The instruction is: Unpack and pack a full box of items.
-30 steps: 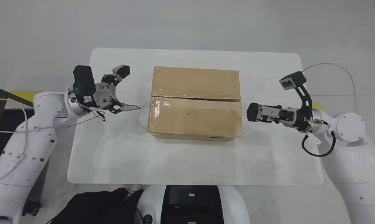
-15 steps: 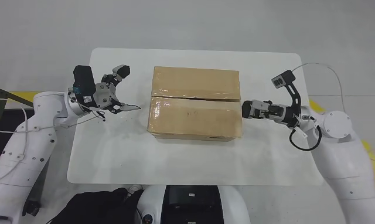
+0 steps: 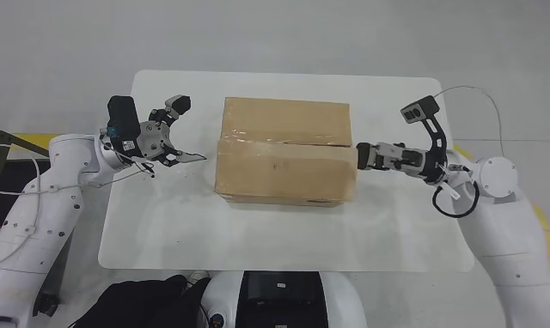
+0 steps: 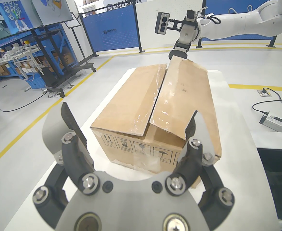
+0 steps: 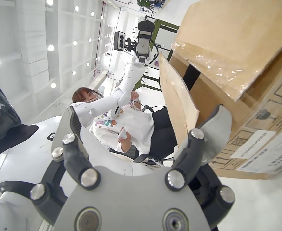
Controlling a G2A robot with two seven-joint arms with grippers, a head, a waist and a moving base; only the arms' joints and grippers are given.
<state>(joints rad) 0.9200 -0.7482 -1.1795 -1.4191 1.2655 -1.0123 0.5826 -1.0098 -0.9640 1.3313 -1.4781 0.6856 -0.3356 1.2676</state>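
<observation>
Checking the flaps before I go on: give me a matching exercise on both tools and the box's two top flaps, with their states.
1 left tool
2 right tool
3 robot-side flap
4 far-side flap

a lies flat
b tilted up
c open, apart from the box
d at the raised flap's end

Pairs: 1-c, 2-d, 3-b, 4-a

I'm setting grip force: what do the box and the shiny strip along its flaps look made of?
The box looks like matte brown corrugated cardboard: the cut edge of its raised flap looks ribbed. The strip is probably clear glossy plastic tape: it glints and wrinkles along the seam.
</observation>
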